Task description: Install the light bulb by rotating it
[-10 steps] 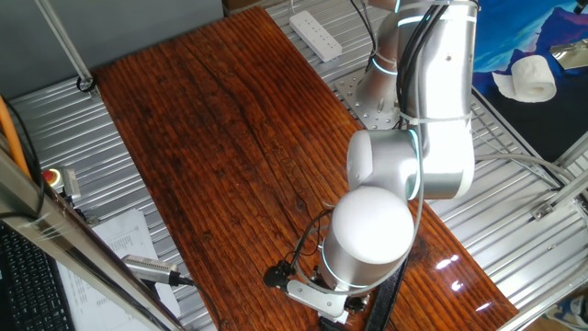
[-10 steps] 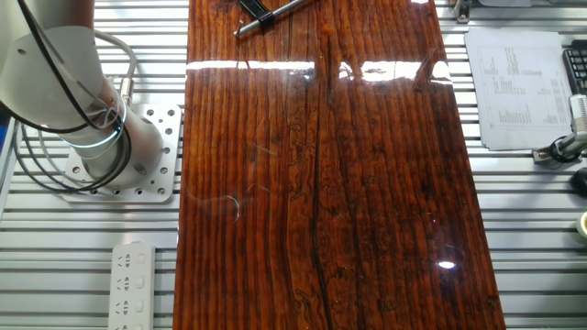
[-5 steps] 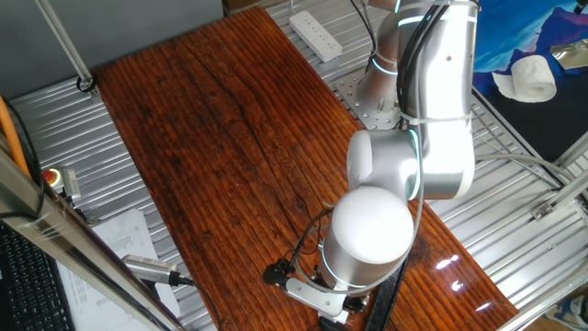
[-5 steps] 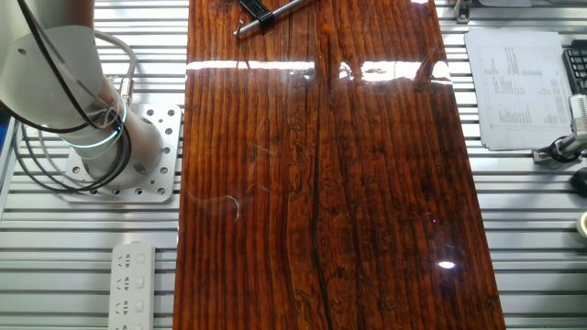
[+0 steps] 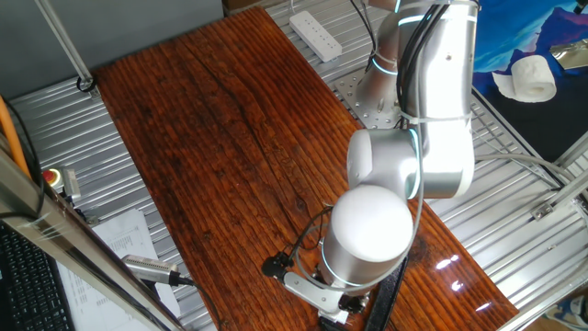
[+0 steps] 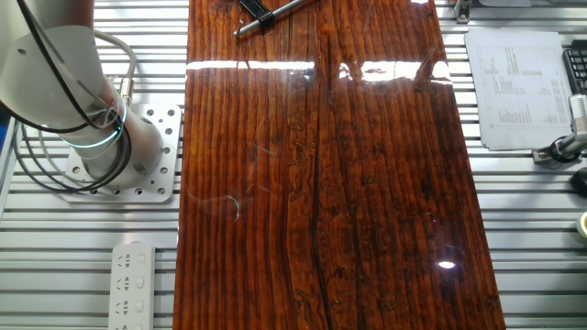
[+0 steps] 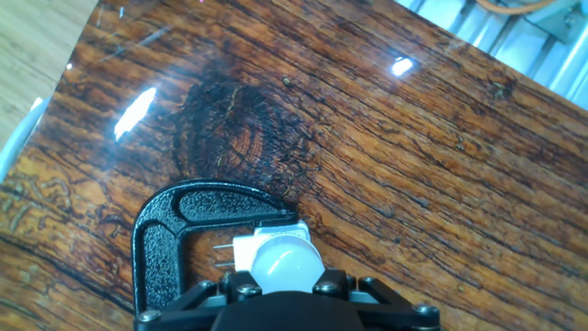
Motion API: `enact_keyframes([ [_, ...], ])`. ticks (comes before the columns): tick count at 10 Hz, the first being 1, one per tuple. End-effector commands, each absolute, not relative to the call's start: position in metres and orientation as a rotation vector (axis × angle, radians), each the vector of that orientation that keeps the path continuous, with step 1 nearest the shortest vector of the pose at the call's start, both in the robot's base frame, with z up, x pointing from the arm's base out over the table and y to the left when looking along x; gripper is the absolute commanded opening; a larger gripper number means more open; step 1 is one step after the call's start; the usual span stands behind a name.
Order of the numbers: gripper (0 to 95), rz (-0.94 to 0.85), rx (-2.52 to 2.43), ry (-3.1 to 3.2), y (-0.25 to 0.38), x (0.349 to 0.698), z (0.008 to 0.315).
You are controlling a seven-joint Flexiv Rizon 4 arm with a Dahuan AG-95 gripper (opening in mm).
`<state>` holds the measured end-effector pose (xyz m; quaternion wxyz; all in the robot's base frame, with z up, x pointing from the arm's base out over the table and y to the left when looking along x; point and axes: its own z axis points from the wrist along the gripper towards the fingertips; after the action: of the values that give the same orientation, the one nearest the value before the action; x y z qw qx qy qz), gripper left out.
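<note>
In the hand view the light bulb [image 7: 287, 264] sits at the bottom edge, directly under the gripper [image 7: 289, 299], with a white socket piece [image 7: 253, 244] held inside a black clamp [image 7: 170, 244] on the wooden surface [image 7: 386, 156]. Whether the jaws pinch the bulb cannot be told. The printed paper [image 6: 514, 87] carries writing too small to read.

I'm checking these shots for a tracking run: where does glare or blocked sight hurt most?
Hand view: bright glare spots on the table, but the light bulb and black clamp stay sharp at the bottom edge. One fixed view: the robot arm hides the bulb. The other fixed view: a white glare band crosses the wood, and the bulb is out of frame.
</note>
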<state>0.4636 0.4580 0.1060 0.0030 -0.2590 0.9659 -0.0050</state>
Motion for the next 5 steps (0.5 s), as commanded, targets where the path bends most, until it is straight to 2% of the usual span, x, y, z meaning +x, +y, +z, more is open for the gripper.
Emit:
enact_keyframes([
  [1,38.0,-0.004,-0.720,3.046,0.4571,0.4636,0.1064],
  [5,38.0,-0.036,-0.603,3.071,0.4570,0.4635,0.1070],
])
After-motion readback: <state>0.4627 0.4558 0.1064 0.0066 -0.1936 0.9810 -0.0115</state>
